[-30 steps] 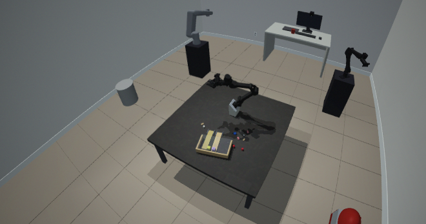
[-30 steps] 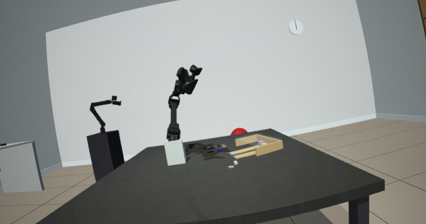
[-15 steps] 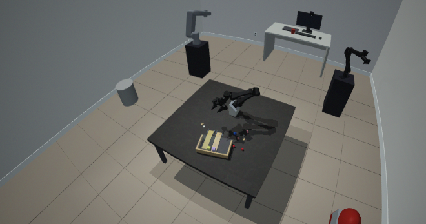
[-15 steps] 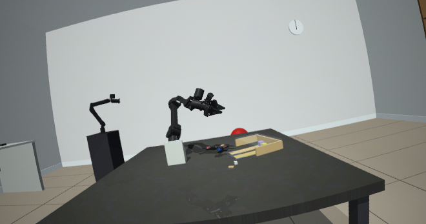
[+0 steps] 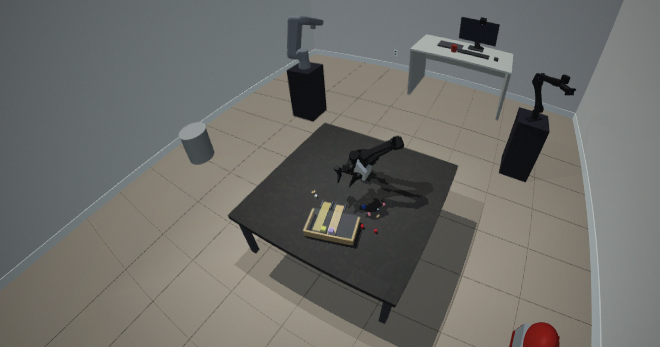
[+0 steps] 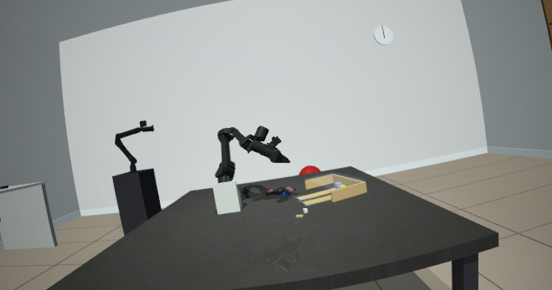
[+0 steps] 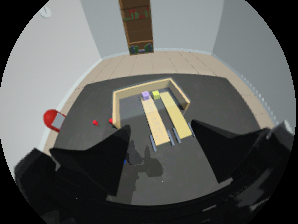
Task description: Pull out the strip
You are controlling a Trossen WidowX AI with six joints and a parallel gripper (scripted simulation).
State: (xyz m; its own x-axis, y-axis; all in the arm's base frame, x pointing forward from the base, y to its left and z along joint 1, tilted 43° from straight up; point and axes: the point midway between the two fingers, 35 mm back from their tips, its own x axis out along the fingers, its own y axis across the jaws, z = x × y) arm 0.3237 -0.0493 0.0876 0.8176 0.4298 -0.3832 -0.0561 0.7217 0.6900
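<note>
A purple cube point(image 5: 331, 231) point(image 6: 338, 185) point(image 7: 145, 95) sits at the far end of the tan strip point(image 5: 336, 217) point(image 7: 156, 125). A yellow-green cube point(image 5: 323, 229) point(image 6: 342, 186) point(image 7: 156, 94) sits at the far end of the yellow strip point(image 5: 322, 216) point(image 7: 175, 115). The strips lie side by side, their near ends sticking out of the open side of a low wooden frame point(image 5: 327, 237) point(image 6: 349, 193) point(image 7: 142, 86). I cannot make out a label on either cube. My gripper point(image 5: 345, 182) point(image 6: 288, 161) point(image 7: 161, 125) is open and empty, high above the table and short of the strips' near ends.
Dark rails flank the strips' near ends. Red pieces point(image 5: 376, 231) point(image 7: 95, 122) lie beside the frame. A blue piece point(image 5: 363, 207) point(image 6: 284, 193) and small pink and tan bits lie nearer the arm. A white cube point(image 5: 316, 195) point(image 6: 305, 211) lies on the other side, near a tan piece point(image 6: 299, 216).
</note>
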